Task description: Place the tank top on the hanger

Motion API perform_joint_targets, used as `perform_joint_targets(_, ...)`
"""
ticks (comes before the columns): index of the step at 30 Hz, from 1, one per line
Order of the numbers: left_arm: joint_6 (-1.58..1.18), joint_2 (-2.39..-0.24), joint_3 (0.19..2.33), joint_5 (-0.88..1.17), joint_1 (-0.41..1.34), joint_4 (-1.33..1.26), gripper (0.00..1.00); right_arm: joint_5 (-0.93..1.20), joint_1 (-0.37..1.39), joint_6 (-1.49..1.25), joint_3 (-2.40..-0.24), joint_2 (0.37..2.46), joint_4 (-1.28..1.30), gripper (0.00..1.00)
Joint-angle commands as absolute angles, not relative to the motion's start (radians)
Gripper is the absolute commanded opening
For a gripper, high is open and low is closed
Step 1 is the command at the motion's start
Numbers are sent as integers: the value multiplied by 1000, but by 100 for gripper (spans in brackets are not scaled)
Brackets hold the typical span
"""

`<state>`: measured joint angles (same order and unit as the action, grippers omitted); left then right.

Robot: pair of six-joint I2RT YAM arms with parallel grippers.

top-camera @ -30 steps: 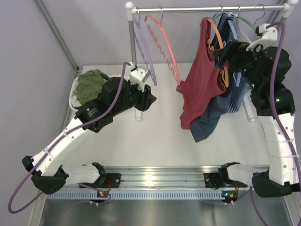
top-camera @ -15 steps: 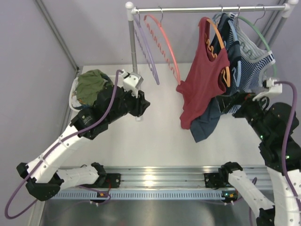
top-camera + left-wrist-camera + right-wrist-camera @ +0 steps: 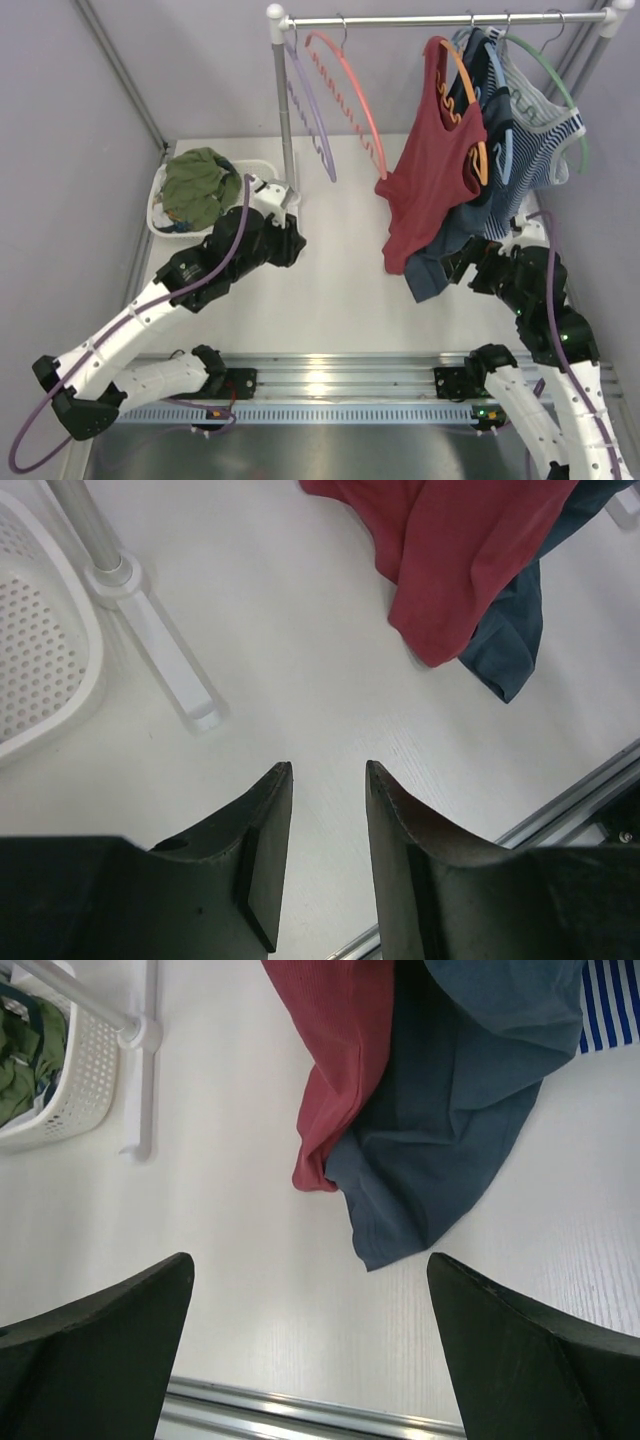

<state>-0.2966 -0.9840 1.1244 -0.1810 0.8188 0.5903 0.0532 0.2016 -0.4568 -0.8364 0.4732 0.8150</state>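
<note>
The right gripper (image 3: 310,1265) is spread wide and holds nothing. The left gripper (image 3: 328,771) is narrowly parted and also empty. The tank top (image 3: 425,170) hangs draped over the hanger (image 3: 481,160) on the rail (image 3: 400,19), beside the navy top (image 3: 455,245).

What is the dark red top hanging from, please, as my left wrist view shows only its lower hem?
Observer: In the top view, the tank top hangs with a strap over the orange hanger, which hangs from the rail.
Operator: Thank you. Is the right gripper holding anything?
Observer: No. Its own camera shows the right gripper open wide and empty above the table.
Operator: And what is in the basket?
Observer: A green garment lies in the white basket.
</note>
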Motion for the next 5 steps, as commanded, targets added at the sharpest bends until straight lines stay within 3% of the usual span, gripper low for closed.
perform_joint_targets(1,-331,-957,1108,-204,816,548,40,32,192,-472,-827,468,781,100)
perform_joint_targets(5,-324,-965,1106,-201,815,549,40,5,192,-468,-825,472,784,100)
